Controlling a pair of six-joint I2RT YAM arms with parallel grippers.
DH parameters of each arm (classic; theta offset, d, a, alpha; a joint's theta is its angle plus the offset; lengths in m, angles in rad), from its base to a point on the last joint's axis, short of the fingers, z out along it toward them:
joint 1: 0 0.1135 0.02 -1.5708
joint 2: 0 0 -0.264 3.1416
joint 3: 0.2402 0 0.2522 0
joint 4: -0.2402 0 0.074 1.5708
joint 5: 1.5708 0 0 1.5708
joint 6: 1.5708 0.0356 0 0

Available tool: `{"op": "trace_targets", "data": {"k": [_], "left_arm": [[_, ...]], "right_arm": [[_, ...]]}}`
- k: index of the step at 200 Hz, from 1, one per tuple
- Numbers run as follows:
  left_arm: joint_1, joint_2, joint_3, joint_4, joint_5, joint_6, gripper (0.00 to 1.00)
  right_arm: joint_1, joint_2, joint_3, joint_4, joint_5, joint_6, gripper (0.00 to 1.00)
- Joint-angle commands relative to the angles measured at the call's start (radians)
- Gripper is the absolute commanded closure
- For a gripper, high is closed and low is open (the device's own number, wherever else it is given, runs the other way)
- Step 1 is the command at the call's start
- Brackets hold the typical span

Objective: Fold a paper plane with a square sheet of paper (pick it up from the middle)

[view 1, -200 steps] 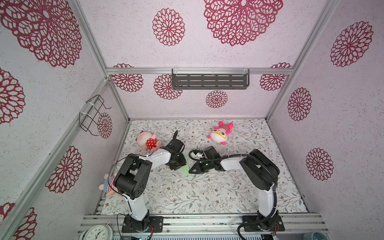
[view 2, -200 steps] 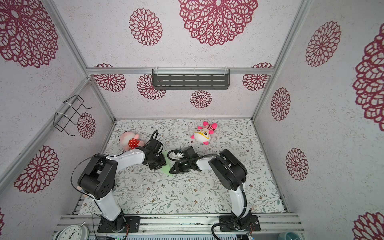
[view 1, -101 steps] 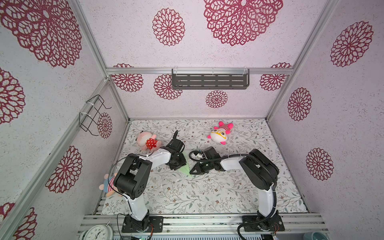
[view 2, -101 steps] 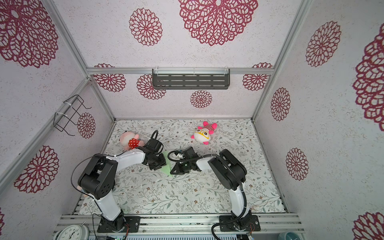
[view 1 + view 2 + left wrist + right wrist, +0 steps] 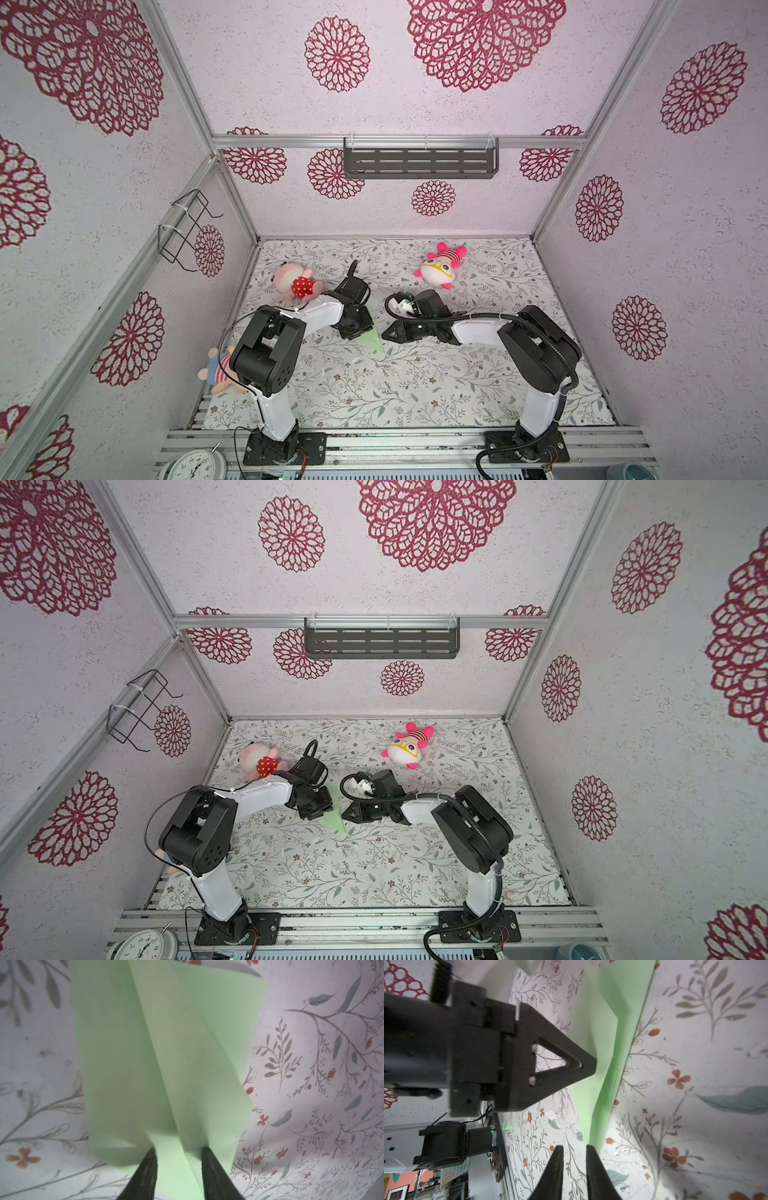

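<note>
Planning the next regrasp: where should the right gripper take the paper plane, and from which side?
Grip the paper plane by its long edge nearest the right gripper, coming in low from that side. That flap looks slightly raised off the mat, so a jaw could probably slip under; the left gripper pins it from above.

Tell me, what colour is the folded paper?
The paper plane is pale mint green, clearest in the left wrist view.

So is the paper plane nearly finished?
Not yet! The paper plane is still a partly folded sheet on the table. The left gripper presses it down, jaws apart; the right gripper sits at its edge, holding nothing. More than just wing folds are left.
</note>
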Motion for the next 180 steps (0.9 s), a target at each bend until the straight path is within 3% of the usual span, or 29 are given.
{"op": "trace_targets", "data": {"k": [1, 21, 54, 180], "left_arm": [[-0.007, 0.157, -0.083, -0.099, -0.083, -0.014, 0.61], [-0.008, 0.173, -0.077, -0.111, -0.091, -0.02, 0.61], [-0.008, 0.203, -0.07, -0.127, -0.104, -0.024, 0.63], [-0.01, 0.323, -0.067, -0.113, -0.09, 0.001, 0.59]], "right_arm": [[-0.003, -0.042, -0.017, 0.096, 0.04, 0.035, 0.77], [0.005, -0.031, -0.015, 0.119, 0.038, 0.054, 0.84], [0.036, 0.028, 0.023, 0.11, 0.01, 0.064, 0.88], [0.045, 0.162, 0.085, 0.108, -0.017, 0.119, 0.89]]}}
